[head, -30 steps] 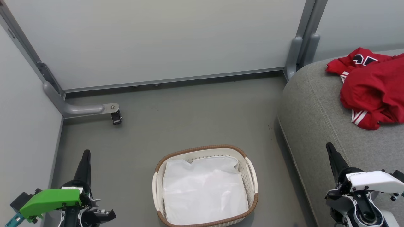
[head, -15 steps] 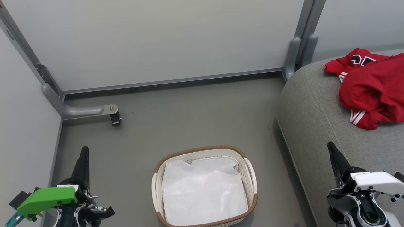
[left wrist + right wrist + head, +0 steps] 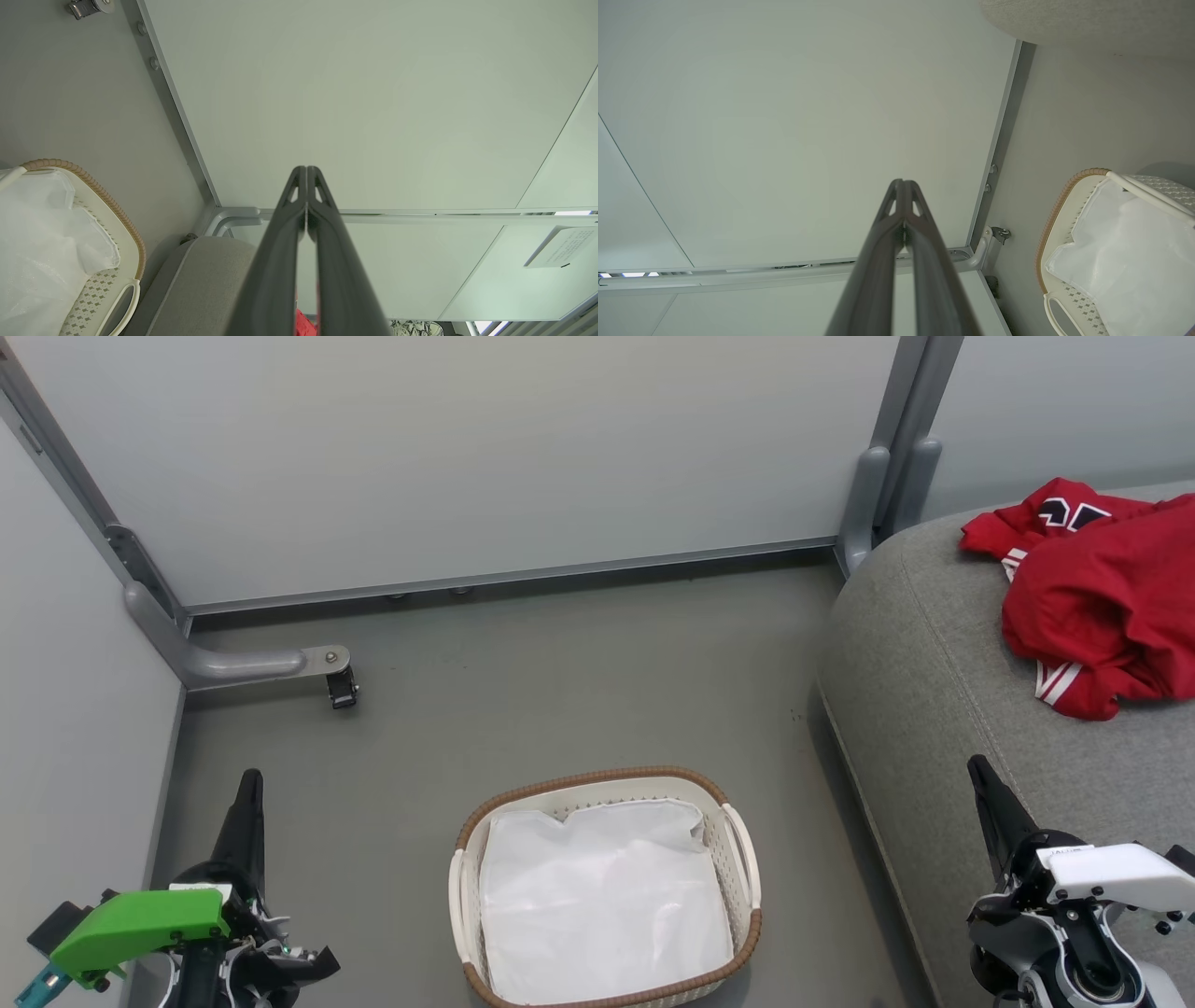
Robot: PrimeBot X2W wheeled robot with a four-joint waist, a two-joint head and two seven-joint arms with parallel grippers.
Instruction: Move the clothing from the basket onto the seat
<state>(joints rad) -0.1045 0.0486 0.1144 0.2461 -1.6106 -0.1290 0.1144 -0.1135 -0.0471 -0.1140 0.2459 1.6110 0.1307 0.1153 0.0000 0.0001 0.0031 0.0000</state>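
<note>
**Desk:** Where is the clothing right now?

**Operator:** I see both bright red soft garments (image 3: 1111, 607) heaped together at the far right, on top of the large grey fabric-upholstered seat cushion (image 3: 934, 691). The jersey (image 3: 1064, 513) shows its black-and-white number marks at the far end of the heap, and a white-striped hem (image 3: 1060, 681) hangs out at the near edge. The small oval cream plastic basket (image 3: 597, 777) with the brown woven-look rim stands on the grey floor (image 3: 560, 691), near and centre, well apart from the heap. Its white sheet liner (image 3: 602, 896) is spread across the bottom. I'd judge the transfer done.

**Desk:** And your hands?

**Operator:** My left gripper (image 3: 249, 784) is at the near left over the floor, its two dark fingers pressed together on nothing. My right gripper (image 3: 980, 775) is at the near right against the seat, closed the same way and just as empty.

**Desk:** What if the heap needs shifting?

**Operator:** I'd expect it to be light and limp, draping and trailing with no stiffness to push against. I'd bite deep into a thick fold on top rather than the hem, because a hem grip would likely let the cloth unroll and drag. Thin fabric may also slip from narrow tips. I cannot tell where one garment ends and the other begins, so one pinch might lift both or just one
</note>
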